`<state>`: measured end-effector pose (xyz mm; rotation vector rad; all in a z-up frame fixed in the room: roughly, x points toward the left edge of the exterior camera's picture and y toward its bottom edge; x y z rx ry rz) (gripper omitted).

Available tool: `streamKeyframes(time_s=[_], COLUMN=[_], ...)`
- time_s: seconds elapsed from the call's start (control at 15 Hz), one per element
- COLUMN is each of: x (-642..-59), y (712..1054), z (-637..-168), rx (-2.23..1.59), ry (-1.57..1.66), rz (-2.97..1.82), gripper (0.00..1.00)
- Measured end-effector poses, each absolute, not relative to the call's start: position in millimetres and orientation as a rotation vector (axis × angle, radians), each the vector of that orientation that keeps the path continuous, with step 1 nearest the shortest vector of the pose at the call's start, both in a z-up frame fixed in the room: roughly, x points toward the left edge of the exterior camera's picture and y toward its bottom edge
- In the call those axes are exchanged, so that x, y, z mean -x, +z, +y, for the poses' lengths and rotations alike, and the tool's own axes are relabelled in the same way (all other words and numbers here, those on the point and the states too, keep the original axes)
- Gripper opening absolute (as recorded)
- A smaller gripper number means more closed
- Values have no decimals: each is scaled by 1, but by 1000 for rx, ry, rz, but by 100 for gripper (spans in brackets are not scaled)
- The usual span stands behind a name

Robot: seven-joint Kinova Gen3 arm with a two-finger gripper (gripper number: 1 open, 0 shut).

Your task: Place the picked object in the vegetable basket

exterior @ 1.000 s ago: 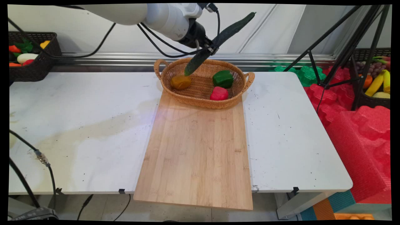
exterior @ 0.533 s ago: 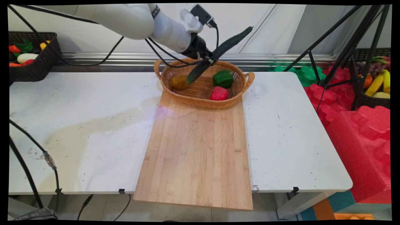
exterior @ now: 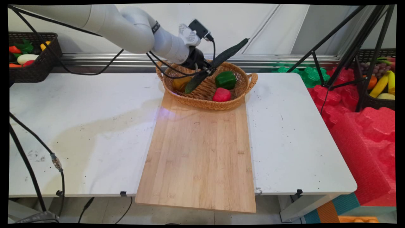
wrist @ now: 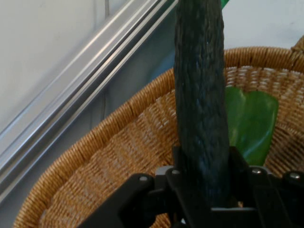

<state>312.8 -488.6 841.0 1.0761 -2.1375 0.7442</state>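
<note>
White tabletop (exterior: 79,104) is carrying a long bamboo cutting board (exterior: 199,152), with an oval woven wicker basket (exterior: 242,90) at its 12 o'clock end. Black gripper (exterior: 209,67) is clamping its fingers (wrist: 240,168) around a long, dark green, bumpy-skinned cucumber (exterior: 218,63), tilting over the basket from 7 to 1 o'clock. Inside are lying a glossy green pepper (exterior: 226,79), a red pepper (exterior: 221,94) and an orange-brown one (exterior: 180,83).

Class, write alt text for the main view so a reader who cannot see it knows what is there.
A white robot arm's black gripper holds a long dark green cucumber tilted over a wicker basket. The basket holds an orange-brown, a green and a red vegetable, and sits at the far end of a wooden board on a white table.
</note>
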Motion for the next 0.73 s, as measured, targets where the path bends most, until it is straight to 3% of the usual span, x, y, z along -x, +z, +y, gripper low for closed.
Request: streamKeyframes(time_s=[0.33,0.4,0.73], x=[-319,-321,-325], y=[828,827,827], z=[-486,-485,-479], rx=[-1083,-1083,-1068], ry=[739,740,756], rz=[-2134,-2132,-2115], gripper=[0,100,100])
